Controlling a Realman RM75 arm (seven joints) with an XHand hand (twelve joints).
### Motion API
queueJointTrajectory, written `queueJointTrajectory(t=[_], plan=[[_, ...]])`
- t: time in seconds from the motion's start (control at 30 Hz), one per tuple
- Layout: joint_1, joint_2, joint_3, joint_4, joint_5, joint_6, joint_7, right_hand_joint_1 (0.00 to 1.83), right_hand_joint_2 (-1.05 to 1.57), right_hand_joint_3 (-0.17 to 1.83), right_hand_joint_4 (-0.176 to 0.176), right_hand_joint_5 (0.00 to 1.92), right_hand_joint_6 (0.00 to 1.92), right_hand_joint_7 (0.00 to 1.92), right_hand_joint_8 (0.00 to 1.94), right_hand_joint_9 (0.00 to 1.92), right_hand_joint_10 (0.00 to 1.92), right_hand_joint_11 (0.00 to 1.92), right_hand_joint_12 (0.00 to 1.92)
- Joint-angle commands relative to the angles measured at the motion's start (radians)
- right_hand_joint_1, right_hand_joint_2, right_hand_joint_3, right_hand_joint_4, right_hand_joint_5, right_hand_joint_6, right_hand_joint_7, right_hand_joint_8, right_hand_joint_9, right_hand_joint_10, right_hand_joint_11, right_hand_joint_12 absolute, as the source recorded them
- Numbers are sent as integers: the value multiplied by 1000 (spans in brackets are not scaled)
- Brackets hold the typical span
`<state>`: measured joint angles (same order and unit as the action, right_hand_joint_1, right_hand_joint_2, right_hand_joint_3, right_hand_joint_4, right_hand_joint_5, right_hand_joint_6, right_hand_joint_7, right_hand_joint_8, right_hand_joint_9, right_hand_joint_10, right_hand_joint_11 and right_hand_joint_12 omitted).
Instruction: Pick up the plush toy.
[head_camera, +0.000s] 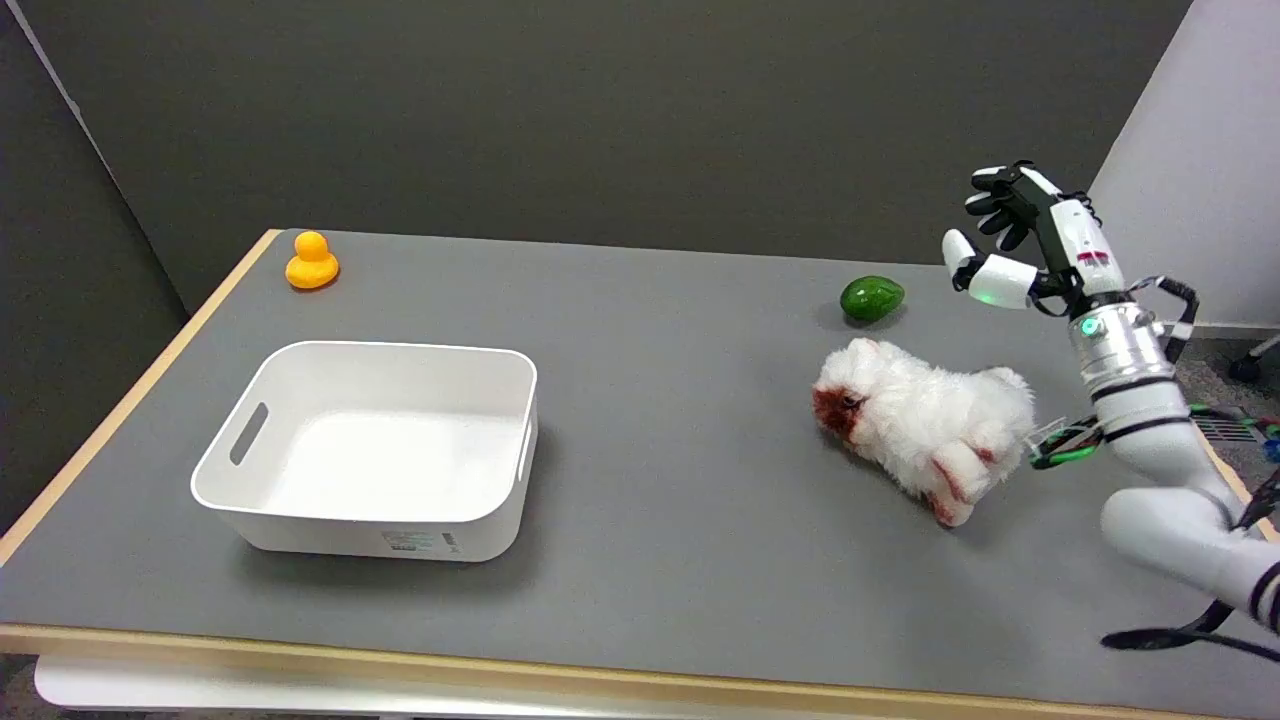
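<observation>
Right hand (1020, 235) raised, fingers loosely spread, holding nothing; approach step. Next: lower over white plush toy (925, 425), close around body.

Fluffy plush toy (925, 425), matt table (650, 400)

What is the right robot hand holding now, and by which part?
Nothing. The right robot hand is raised in the air, empty, apart from the plush toy lying on the table.
</observation>
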<state>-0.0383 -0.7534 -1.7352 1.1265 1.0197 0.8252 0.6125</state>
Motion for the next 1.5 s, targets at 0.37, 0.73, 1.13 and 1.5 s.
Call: queueJointTrajectory(t=[0.37,0.73,1.13,1.5], plan=[[-721,-57,853,692,-13,-642,-383,502,634,906,-133,323,656,555,764,528,1206,570,1825],[-722,-34,517,688,-357,-208,-183,500,637,838,-79,386,740,604,811,548,1259,571,1794],[-596,-96,333,673,-375,-514,-420,465,619,812,-123,319,620,449,628,333,1087,453,1736],[-457,-147,386,560,-342,-790,-422,403,589,784,-151,154,414,101,324,-1,643,51,1290]])
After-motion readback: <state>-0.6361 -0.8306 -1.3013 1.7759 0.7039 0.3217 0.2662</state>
